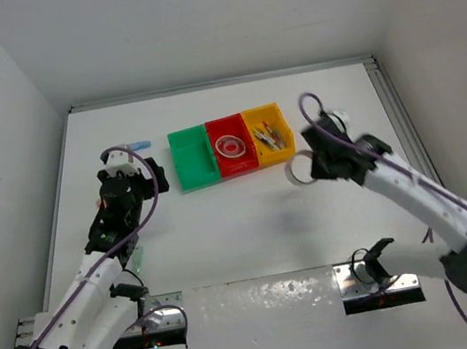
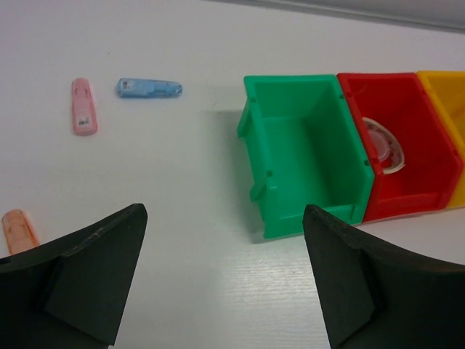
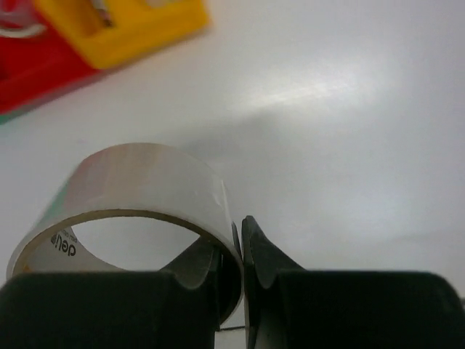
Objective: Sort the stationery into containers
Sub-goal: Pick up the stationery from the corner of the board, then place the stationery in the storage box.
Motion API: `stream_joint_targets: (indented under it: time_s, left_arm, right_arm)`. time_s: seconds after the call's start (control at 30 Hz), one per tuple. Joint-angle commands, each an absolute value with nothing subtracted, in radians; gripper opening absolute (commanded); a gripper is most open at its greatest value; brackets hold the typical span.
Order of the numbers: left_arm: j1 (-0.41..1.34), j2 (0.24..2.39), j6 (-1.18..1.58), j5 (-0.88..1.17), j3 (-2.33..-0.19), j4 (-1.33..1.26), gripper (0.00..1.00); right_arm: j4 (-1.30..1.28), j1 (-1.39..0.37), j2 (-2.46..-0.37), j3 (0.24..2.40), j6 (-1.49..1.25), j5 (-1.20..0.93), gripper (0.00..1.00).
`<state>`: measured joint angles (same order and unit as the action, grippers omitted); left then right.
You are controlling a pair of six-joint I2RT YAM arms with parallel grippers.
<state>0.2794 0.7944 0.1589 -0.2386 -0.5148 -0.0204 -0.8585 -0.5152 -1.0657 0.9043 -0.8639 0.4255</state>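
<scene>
- The word "deli" is printed on the inner core of the tape roll point(image 3: 138, 193). It can be read only in the right wrist view.
- A small pale label is seen on the pink piece point(image 2: 83, 106) and some print on the blue piece point(image 2: 149, 88). Both are too small to be read.
- The right hand point(image 3: 236, 254) is clenched on the tape roll. The roll's wall is pinched between the two fingers point(image 3: 265, 251), one inside the ring and one outside it.
- The held roll does not touch the table point(image 3: 349, 145).
- Ahead of the right hand and to its left, the red bin point(image 3: 29, 69) and the yellow bin point(image 3: 127, 22) are seen, blurred.
- The left hand point(image 2: 225, 291) is released, its fingers spread wide with only bare table seen between them.
- The green bin point(image 2: 305, 153) stands ahead of the left hand, slightly to its right. The red and yellow bins are joined on farther to the right.
- A second tape roll point(image 2: 383, 145) is seen inside the red bin.
- The pink and blue pieces lie ahead of the left hand and to its left. An orange piece point(image 2: 18, 230) lies just beside its left finger.
- The pink piece is shown by the left wrist view alone. In the top view the blue piece is seen, just beyond the left hand.
- The pens point(image 1: 270, 137) in the yellow bin are made out only in the top view.
</scene>
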Motion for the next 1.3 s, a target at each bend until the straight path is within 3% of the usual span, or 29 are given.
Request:
stream_joint_targets:
  time_s: [0.0,0.1,0.2,0.3,0.9,1.27]
  left_arm:
    - [0.267,0.813,0.164,-0.294,-0.546,0.035,0.87]
    - [0.230,0.827,0.161,-0.304,-0.564,0.081,0.86]
    - [0.187,0.831,0.147,-0.321,-0.571,0.094,0.86]
    - [0.141,0.848,0.140,-0.322,-0.575,0.084,0.87]
    - [0.068,0.901,0.083,-0.333,-0.558,0.017,0.87]
    - [0.066,0.876,0.064,-0.373,-0.540,0.017,0.89]
  right_arm:
    - [-0.752,-0.575,-1.419,1.231,-0.560,0.335,0.00]
    - [-0.784,-0.595,-1.733,1.708,-0.474,0.216,0.00]
    - [-0.850,-0.600,-1.934,2.031,-0.448,0.198,0.00]
    - [-0.859,-0.580,-2.114,2.166,-0.465,0.172,0.00]
    - [-0.649,-0.565,-2.140,1.842,-0.736,0.314,0.00]
    - [-0.612,-0.581,-2.203,1.881,-0.781,0.394,0.04]
